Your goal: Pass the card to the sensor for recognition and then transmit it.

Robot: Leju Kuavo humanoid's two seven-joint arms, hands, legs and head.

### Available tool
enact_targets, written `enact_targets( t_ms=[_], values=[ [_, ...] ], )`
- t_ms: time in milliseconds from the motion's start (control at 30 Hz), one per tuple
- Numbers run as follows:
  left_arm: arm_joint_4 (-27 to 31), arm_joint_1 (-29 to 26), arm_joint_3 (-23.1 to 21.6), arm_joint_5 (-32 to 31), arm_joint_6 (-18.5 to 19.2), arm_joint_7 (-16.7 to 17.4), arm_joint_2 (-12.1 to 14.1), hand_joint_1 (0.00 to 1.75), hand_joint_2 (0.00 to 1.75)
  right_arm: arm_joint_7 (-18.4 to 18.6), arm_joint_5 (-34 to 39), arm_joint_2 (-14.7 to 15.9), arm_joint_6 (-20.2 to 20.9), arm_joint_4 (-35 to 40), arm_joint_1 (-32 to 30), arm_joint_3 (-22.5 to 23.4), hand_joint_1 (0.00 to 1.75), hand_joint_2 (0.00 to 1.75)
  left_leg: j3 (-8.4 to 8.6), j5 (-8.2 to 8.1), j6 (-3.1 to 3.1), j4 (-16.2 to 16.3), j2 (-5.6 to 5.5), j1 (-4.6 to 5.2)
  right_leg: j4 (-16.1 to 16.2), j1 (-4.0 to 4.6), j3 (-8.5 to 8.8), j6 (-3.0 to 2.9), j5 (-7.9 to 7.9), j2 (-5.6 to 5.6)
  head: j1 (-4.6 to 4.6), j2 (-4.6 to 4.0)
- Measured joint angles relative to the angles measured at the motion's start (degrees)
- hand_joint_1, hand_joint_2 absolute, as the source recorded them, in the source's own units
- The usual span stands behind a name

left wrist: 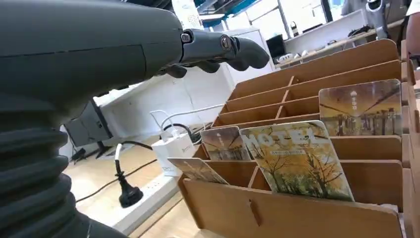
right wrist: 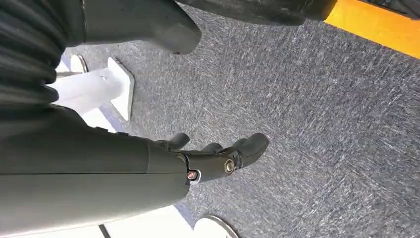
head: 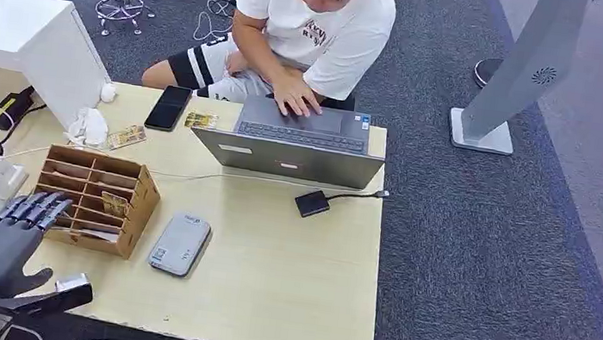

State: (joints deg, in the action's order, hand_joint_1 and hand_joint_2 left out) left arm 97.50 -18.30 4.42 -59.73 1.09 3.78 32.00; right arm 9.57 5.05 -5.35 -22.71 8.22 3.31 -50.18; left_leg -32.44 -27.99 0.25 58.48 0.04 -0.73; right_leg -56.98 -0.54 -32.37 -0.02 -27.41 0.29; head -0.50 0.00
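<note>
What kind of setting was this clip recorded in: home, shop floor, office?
Most likely an office or lab test area. A person types on a laptop at a light wooden table on grey carpet, with a cardboard card rack before the robot's left hand.

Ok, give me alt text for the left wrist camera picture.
The left robot hand, holding nothing, hovers near a brown cardboard card rack whose slots hold several picture cards, the nearest one a yellow tree-print card. Left of the rack, a white power strip with a black plug lies on the wooden table.
</note>
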Motion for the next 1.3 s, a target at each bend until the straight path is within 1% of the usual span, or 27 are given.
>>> enact_targets(
  t_ms=[233,567,767,933,1133,1167,1300],
  values=[
    [-2.77,3.53,-1.29,-1.69,-0.41,-0.37,-1.22,0.00,1.75,0.00,-0.13,0.00,0.15,0.00,0.12,-0.48,0.00,1.75,0.00,0.00,0.00,0.00,-0.01,0.00,0.00,0.00,0.00,-0.01,0.01,0.00,0.02,0.00],
    [-3.50,5.81,-3.32,-2.08,-0.17,-0.44,-1.75,0.00,1.75,0.00,-0.11,0.00,0.26,0.00,0.26,-0.96,0.00,1.75,0.01,0.00,-0.01,0.00,0.00,0.00,0.00,0.00,-0.01,-0.01,0.01,0.02,0.00,0.00],
    [-4.50,7.74,-5.72,-3.00,-0.33,-0.79,-2.32,0.00,1.75,0.00,-0.11,0.00,0.50,0.00,0.32,-1.07,0.00,1.75,0.02,0.01,0.00,0.00,0.00,0.00,0.00,0.00,0.00,-0.01,0.02,0.03,0.00,0.00],
    [-5.31,8.62,-7.02,-3.02,-0.35,-0.81,-2.75,0.00,1.75,0.00,-0.11,0.00,0.50,0.00,0.33,-1.12,0.00,1.75,0.02,0.01,-0.01,0.01,0.01,0.00,0.00,0.00,0.00,-0.01,0.02,0.04,0.00,0.00],
    [-5.81,8.89,-7.34,-3.00,-0.35,-0.81,-2.82,0.00,1.75,0.02,-0.09,0.00,0.53,0.00,0.33,-1.16,0.00,1.75,0.02,0.01,-0.01,0.01,0.01,0.00,0.00,0.00,-0.02,-0.01,0.02,0.05,0.00,0.00],
    [-5.92,8.90,-7.39,-3.00,-0.35,-0.81,-2.82,1.75,1.75,0.02,-0.09,0.00,0.53,0.00,0.33,-1.16,0.00,1.75,0.02,0.01,-0.01,0.01,0.02,0.00,0.00,0.00,-0.02,-0.01,0.02,0.05,0.00,0.00],
    [-6.16,8.93,-7.61,-2.78,-0.31,-0.81,-2.82,1.75,1.75,0.02,0.02,0.00,0.50,-0.02,0.32,-1.16,0.00,1.75,0.02,0.01,-0.01,0.01,0.01,0.00,0.00,0.00,-0.01,-0.01,0.02,0.05,0.00,0.00]
  ],
)
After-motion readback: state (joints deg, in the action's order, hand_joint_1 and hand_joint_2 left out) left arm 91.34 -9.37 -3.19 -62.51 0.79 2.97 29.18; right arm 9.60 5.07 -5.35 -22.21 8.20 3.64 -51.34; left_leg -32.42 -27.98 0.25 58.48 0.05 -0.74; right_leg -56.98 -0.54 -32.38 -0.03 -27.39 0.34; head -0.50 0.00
